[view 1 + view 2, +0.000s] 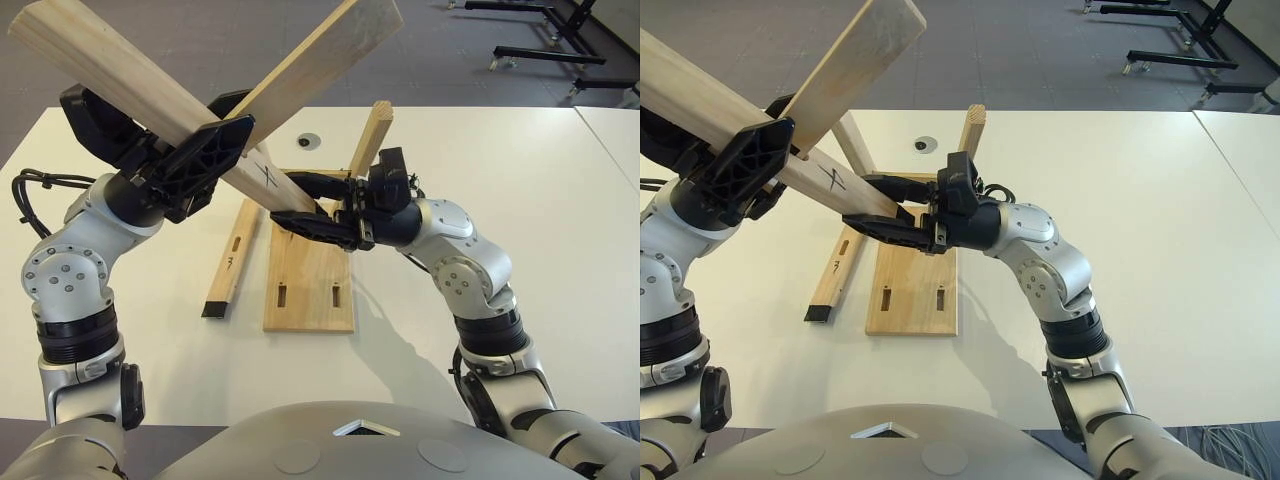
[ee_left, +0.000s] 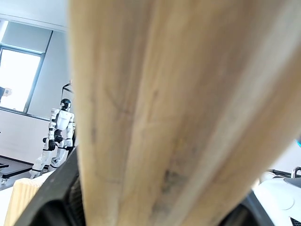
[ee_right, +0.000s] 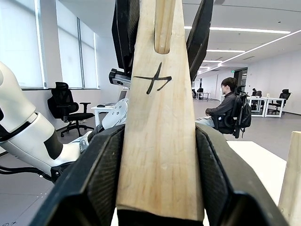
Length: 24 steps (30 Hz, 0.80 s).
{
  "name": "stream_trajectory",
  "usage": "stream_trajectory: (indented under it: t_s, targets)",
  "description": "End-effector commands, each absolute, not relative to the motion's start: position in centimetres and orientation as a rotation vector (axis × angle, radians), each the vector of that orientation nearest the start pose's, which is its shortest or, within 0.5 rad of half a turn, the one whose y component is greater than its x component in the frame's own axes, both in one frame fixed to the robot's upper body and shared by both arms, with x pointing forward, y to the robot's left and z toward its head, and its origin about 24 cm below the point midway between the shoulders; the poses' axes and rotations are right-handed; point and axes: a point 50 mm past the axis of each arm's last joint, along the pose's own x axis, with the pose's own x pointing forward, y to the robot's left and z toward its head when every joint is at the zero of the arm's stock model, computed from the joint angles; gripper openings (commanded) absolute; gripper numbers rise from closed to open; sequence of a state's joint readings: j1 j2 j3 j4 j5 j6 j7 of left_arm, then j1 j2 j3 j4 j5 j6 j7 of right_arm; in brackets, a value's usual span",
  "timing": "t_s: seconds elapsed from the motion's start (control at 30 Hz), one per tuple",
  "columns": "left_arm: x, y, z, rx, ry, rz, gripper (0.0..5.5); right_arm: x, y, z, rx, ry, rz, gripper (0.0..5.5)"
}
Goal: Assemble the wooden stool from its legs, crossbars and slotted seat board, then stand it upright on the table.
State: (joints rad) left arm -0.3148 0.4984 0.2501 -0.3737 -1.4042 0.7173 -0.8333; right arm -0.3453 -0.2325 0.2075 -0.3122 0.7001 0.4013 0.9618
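Head cams: left gripper (image 1: 225, 125) sits in the upper left of the frame, fingers clamped across the marked leg (image 1: 130, 80) near where a second leg (image 1: 330, 50) meets it. Together they make a T held up off the table (image 1: 500, 180). Marked leg's long axis runs from the upper-left corner down to frame centre. The second leg runs from there up toward the top right. Right gripper (image 1: 285, 198) is at centre, fingers spread to the board's width, one each side of the marked leg's lower end. The right wrist cam adds detail: both black fingers (image 3: 101, 179) sit flush on the leg's edges with no gap visible, and a hand-drawn black cross mark (image 3: 153, 79) is on the face. On the left wrist cam the wood grain is right up against the lens, with a white humanoid (image 2: 59, 132) standing in the room behind. Count: 2 legs in the air, 1 slotted seat board (image 1: 310, 300) flat at centre with its long axis running away from the robot, and 1 slotted bar (image 1: 230, 255) lying just left of it, roughly parallel, dark near end. At the board's far end the left eye shows 1 tilted stick (image 1: 372, 135). The right eye shows another stick (image 1: 850, 145) leaning the other way, so 2. They're attached to the board.
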Motion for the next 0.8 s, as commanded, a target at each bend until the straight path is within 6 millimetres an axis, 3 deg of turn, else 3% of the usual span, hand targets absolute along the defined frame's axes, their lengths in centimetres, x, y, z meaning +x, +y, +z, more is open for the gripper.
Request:
stream_trajectory:
  t_s: [0.03,0.2,0.33,0.43,0.53,0.67,0.8]
  targets:
    - [22.9,16.8,21.7,-0.614,-0.279,-1.461,2.29,24.7,-7.2,17.2,0.222,-0.32,1.452,2.09]
    - [23.0,16.9,21.6,-0.601,-0.273,-1.463,2.29,24.9,-7.4,16.2,0.141,-0.196,1.447,2.09]
    - [23.2,17.4,21.6,-0.566,-0.271,-1.45,2.27,25.0,-8.2,15.8,0.158,-0.133,1.466,2.98]
    - [24.0,19.0,21.7,-0.505,-0.263,-1.394,2.21,25.0,-9.7,14.8,0.126,-0.036,1.458,3.58]
    - [24.7,20.0,21.6,-0.336,-0.239,-1.317,2.04,24.6,-11.7,14.2,0.139,0.035,1.444,4.24]
    - [24.5,21.0,21.9,-0.205,-0.225,-1.285,2.04,23.2,-14.5,15.6,0.257,0.013,1.449,4.87]
    - [23.7,19.9,20.9,-0.115,-0.26,-1.28,2.04,24.3,-16.4,19.0,0.379,-0.206,1.305,5.14]
